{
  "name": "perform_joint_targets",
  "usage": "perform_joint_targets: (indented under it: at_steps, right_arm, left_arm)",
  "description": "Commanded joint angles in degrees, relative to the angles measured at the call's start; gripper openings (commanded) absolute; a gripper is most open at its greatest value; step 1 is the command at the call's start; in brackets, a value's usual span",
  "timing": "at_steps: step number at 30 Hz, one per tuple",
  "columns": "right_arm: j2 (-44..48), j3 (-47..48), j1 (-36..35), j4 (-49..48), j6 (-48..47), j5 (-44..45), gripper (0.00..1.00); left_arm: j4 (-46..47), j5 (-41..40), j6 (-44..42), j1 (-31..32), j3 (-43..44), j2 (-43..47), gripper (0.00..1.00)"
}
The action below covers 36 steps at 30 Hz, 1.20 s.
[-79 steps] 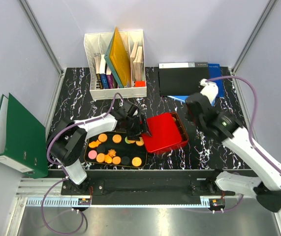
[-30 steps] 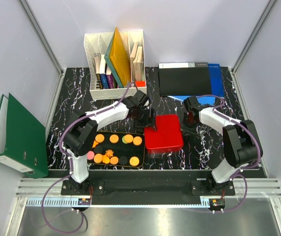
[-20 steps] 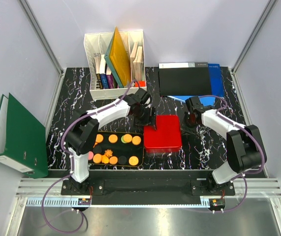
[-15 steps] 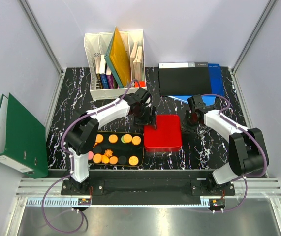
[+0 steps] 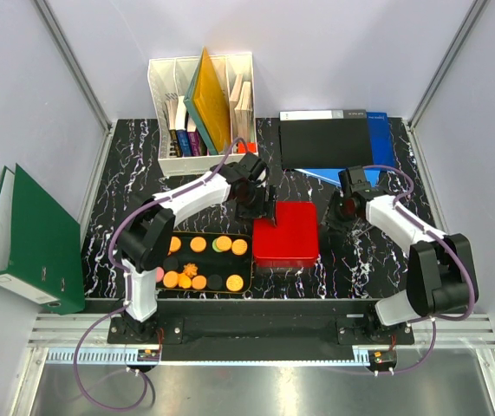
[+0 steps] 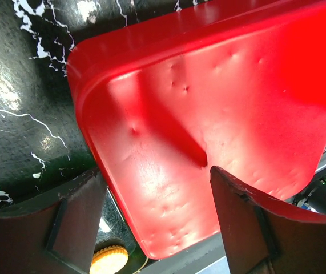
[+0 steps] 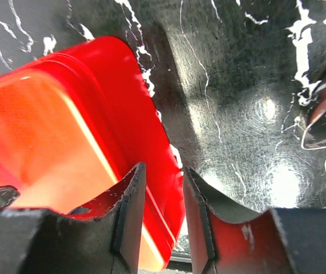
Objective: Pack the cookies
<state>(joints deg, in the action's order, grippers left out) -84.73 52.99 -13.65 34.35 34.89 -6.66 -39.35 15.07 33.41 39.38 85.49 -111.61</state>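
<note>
My left claw point(image 5: 262, 208) hangs over the far left corner of the red tin point(image 5: 286, 234), which lies flat on the desk point(image 5: 134, 173). From my left wrist, the fingers point(image 6: 65, 228) are spread wide and the tin's rounded corner fills the space between them. I cannot tell whether either finger touches the red metal. The tin shows only a dented, glossy surface, so I cannot make out what is inside it.

The cookies point(image 5: 198, 244) lie in a black tray point(image 5: 250, 260) just left of the tin, in orange, yellow, green, pink and black. My left arm crosses above the tray's far edge and may cover part of it. From the left wrist only one cookie point(image 6: 108, 260) shows, a yellow ridged disc cut off by the bottom of the view and partly tucked behind a finger.

My right claw point(image 5: 342, 214) sits near the tin's right side. From the right wrist its fingers point(image 7: 128, 217) are drawn narrow, leaving a slim gap. The tin's red rim shows through that gap, but I cannot tell whether it is pinched there or lies beyond the tips.
</note>
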Motion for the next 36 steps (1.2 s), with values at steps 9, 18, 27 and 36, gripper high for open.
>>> perform_joint_targets:
  at_steps: [9,18,27,36]
  right_arm:
    - [3.69,-0.96,1.69,0.46,0.26,1.38,0.34]
    - [9.92,0.97,3.10,1.77,0.70,4.02,0.36]
    - [14.96,-2.54,3.10,-14.82,1.14,-18.80,0.17]
    - [5.03,-3.42,3.01,-21.95,3.25,-28.14,0.08]
  left_arm:
    - [0.33,-3.47,1.39,-1.23,2.49,2.80,0.75]
    - [0.33,-4.35,2.54,-3.86,1.43,6.40,0.76]
    - [3.31,-0.40,5.26,-4.05,-2.52,10.63,0.71]
    - [5.95,1.63,5.09,-1.32,-5.07,8.43,0.67]
